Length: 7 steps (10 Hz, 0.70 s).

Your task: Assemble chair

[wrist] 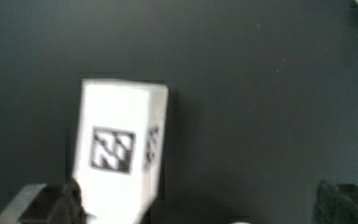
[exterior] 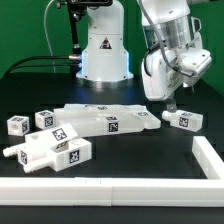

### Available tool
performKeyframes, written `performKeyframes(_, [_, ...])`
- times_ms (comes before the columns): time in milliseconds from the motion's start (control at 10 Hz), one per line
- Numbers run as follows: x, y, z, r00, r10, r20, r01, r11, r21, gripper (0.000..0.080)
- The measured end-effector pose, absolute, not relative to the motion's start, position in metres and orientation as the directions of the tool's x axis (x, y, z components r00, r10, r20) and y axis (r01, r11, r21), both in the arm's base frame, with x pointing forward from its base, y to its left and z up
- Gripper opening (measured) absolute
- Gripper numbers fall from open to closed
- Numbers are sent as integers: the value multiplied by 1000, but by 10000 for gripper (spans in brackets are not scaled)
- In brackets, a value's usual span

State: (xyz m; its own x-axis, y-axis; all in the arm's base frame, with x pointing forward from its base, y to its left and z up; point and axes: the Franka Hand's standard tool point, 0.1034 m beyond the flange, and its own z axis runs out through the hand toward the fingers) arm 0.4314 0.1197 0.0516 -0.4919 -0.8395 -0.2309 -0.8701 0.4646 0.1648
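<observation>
Pincer [exterior: 171, 102] spread wide, empty, over small tagged chair block [exterior: 182, 119] on bench [exterior: 140, 150] at exterior view's right. Risk: block sits off-centre btwn jaws, close to one finger [wrist: 55, 204]; closing could shove/twist it.

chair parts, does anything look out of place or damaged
Nothing looks damaged or spilled. The parts lie loose and unjoined on the table. One block sits apart at the exterior view's right, under the open claw, and lies nearer one finger than centred.
</observation>
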Motion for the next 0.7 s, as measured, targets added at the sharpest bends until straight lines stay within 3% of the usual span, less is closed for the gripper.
performKeyframes(100, [437, 102, 55, -426, -867, -259, -903, 391, 176, 649])
performKeyframes(200, [447, 84, 68, -325, -893, -311, -944, 290, 156, 649])
performKeyframes(400, [456, 75, 76, -263, -902, -342, -962, 217, 167, 649])
performKeyframes(600, [455, 75, 75, -101, -927, -361, -992, 66, 107, 649])
performKeyframes(700, [455, 74, 75, -67, -929, -364, -995, 35, 95, 649])
